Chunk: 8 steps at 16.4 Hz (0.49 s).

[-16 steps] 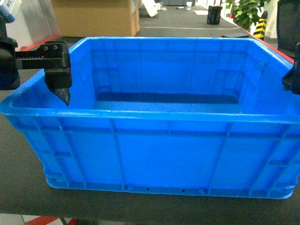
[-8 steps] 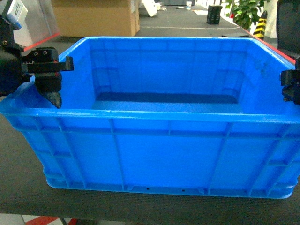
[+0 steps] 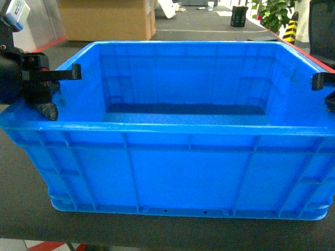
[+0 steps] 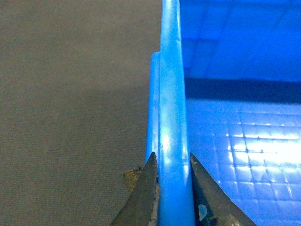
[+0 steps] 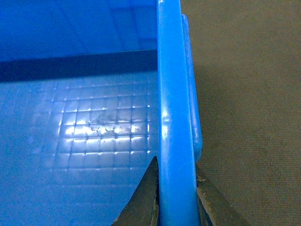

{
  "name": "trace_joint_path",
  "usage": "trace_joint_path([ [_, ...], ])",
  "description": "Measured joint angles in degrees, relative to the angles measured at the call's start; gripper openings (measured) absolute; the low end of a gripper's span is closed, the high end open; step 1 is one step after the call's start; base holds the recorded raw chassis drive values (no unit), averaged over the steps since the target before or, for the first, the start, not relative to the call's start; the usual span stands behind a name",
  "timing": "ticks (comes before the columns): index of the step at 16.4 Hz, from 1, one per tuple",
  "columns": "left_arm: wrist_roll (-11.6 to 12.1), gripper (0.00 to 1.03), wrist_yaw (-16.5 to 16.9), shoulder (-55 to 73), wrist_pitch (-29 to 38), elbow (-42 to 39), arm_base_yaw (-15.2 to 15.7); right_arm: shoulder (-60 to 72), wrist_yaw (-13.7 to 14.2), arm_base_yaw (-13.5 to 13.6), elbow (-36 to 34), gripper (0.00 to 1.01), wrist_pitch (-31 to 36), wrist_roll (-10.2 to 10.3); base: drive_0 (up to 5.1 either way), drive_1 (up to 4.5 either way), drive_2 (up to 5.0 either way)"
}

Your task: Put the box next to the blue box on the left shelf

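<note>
Gripping stage, lift not yet begun: box resting on the dark table. Left hand pinched on the left rim, right hand seemingly clamped on the right rim. Next: level 2-handed lift, then carry toward the left shelf

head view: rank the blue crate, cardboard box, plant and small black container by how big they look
1. Blue crate, by far the largest.
2. Cardboard box, cut off by the frame's top.
3. Plant, also cropped.
4. Black container, smallest.
The last three stand further back, so their true sizes are unsure.
</note>
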Motion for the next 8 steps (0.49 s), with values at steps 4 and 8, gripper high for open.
trace_joint_path([
  [4,1.9,0.11,-4.0,-7.8,8.7,-6.5,-1.4,-8.7,3.8,2.9,-7.1,0.09,6.2,0.3,0.0,0.00,0.0],
  [8,4.7,0.11,-7.2,-18.6,16.1,-12.2,-3.1,-19.1,9.0,5.8,-12.4,0.09,10.7,-0.3,0.0,0.00,0.0],
])
